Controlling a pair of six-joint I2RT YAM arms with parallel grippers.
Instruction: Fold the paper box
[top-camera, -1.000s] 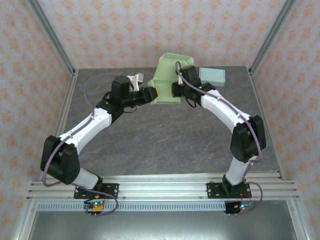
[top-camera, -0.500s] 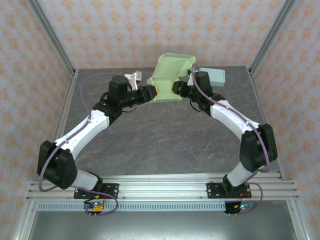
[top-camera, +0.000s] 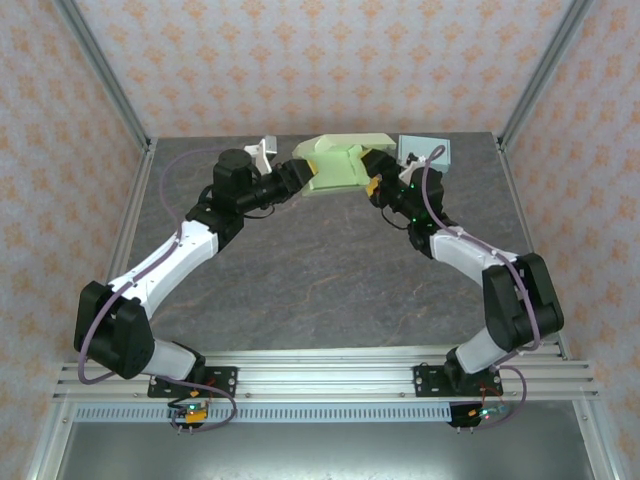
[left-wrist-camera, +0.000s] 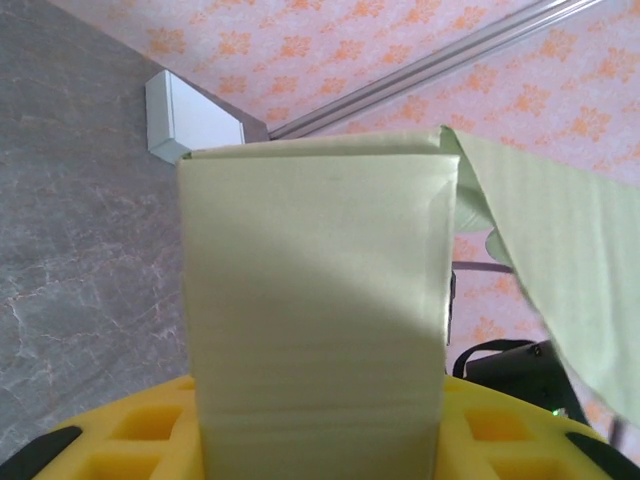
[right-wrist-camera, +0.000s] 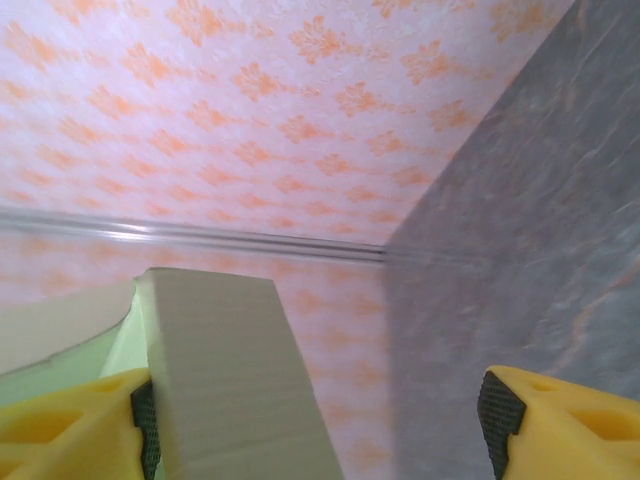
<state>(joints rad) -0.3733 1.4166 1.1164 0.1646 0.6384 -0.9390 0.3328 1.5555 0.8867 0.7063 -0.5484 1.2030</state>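
One big grey table (top-camera: 330, 280) first, with your left arm (top-camera: 170, 255) and right arm (top-camera: 470, 250) both reaching from the near edge toward 12 o'clock. The pale green paper box (top-camera: 335, 165) is right there at 12 o'clock, at the table's far edge, between the two wrists. From the overhead cam you can't really tell if it's resting on the table or lifted off it. At about 1 o'clock, just behind your right wrist, sits a grey-blue box (top-camera: 428, 152). Your left gripper (top-camera: 296, 177) has a flat panel of the paper box pinched between its yellow pads (left-wrist-camera: 120, 445), and that panel stands upright in the left wrist cam. Your right gripper (top-camera: 373, 176) is spread wide: one yellow finger (right-wrist-camera: 70, 420) is up against a box flap, the other finger (right-wrist-camera: 565, 420) well apart from it.
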